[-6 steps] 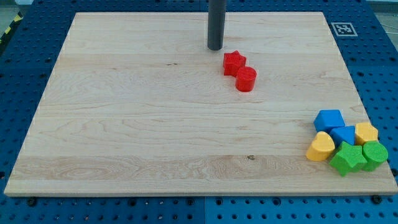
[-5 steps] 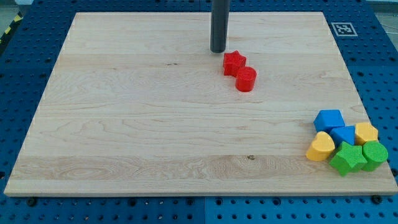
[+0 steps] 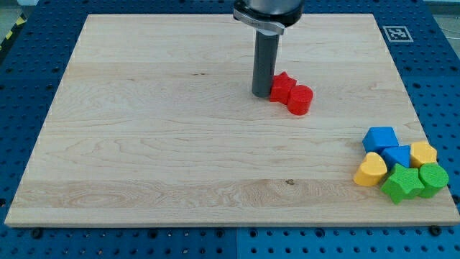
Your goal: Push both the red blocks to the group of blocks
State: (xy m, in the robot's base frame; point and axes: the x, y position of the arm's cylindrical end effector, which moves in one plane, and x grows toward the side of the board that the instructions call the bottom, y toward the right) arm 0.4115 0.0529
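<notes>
My tip (image 3: pixel 262 94) rests on the board and touches the left side of the red star block (image 3: pixel 282 86). The red cylinder block (image 3: pixel 300 99) sits against the star's lower right side. The group of blocks lies at the board's lower right corner: a blue block (image 3: pixel 379 137), a second blue block (image 3: pixel 396 155), a yellow heart block (image 3: pixel 371 170), a yellow block (image 3: pixel 423 153), a green star block (image 3: pixel 402 184) and a green cylinder block (image 3: pixel 433 178).
The wooden board (image 3: pixel 158 144) lies on a blue perforated table. A black-and-white marker tag (image 3: pixel 395 33) sits at the board's upper right corner. The group lies close to the board's right and bottom edges.
My tip has moved down and right and met the red star. Both red blocks have slid down and right, toward the group.
</notes>
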